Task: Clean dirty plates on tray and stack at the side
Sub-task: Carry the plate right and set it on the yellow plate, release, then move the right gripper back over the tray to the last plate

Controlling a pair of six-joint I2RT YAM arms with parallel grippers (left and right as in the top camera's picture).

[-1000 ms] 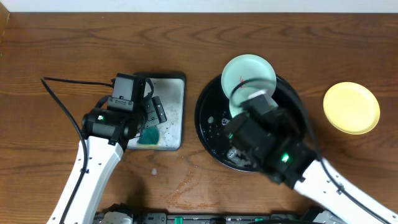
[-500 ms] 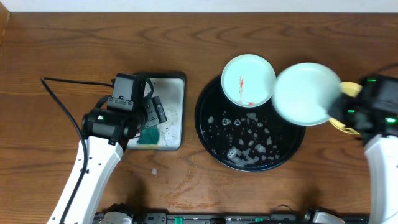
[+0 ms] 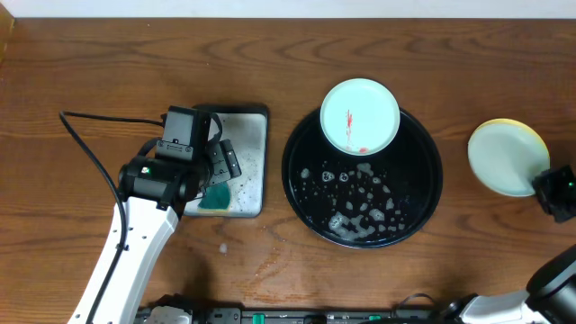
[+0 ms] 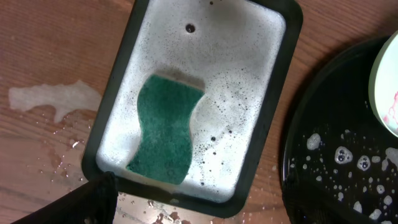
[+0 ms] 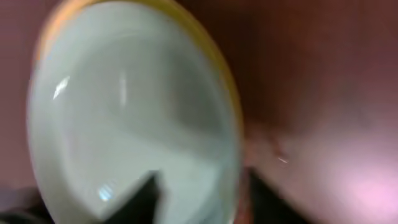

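Our brown table is wet in spots, with a white wall behind. We count three plates: one smeared plate on the black tray, at its far edge, and one mint plate on one yellow plate off to the side. The left claw is wide apart and the right claw is partly apart.

One pale mint plate, streaked with red-orange smears, lay flat at the far edge of the glossy black tray (its floor dotted with suds). A second mint plate, unsmeared, lay over the pale yellow plate, well right of the tray.
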